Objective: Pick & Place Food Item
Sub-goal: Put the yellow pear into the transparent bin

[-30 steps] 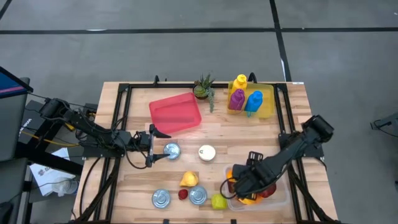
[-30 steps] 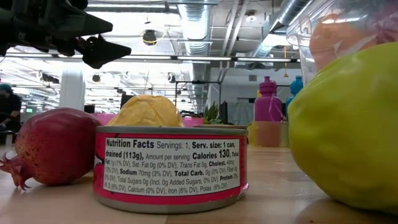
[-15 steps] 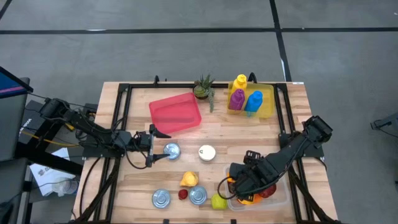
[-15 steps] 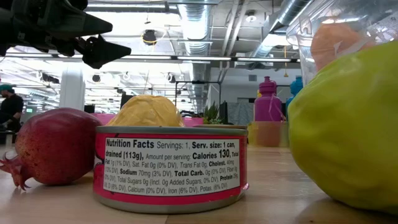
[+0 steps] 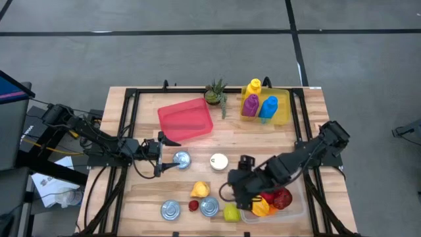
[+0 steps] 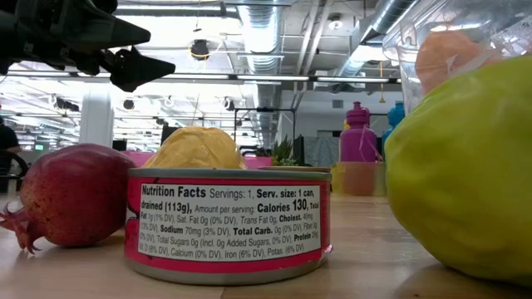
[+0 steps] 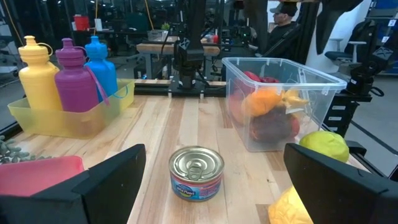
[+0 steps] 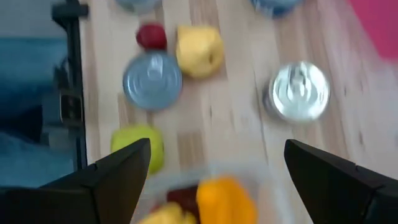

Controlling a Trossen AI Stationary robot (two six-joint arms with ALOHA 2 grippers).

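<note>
A clear plastic bin (image 5: 293,209) at the near right holds orange, red and yellow food (image 5: 262,205). Loose on the wood lie a yellow food item (image 5: 199,190), a small red fruit (image 5: 193,205), a green fruit (image 5: 230,212) and three silver tins (image 5: 209,207). My right gripper (image 5: 231,191) hangs open above the table just left of the bin, pointing steeply down, with nothing between its fingers (image 8: 217,146). At the left, my left gripper (image 5: 161,155) waits open and level, facing a tin (image 7: 197,172).
A pink tray (image 5: 185,120), a small plant (image 5: 214,92) and a yellow tub with three bottles (image 5: 263,105) stand along the far side. A white round lid or tin (image 5: 218,161) lies mid-table. A black frame (image 5: 131,131) borders the tabletop.
My right gripper has risen out of the bin and gone toward the table's left edge, tipping less steeply downward. It now hangs over the wood beside the bin's left wall. The food in the bin shows uncovered.
</note>
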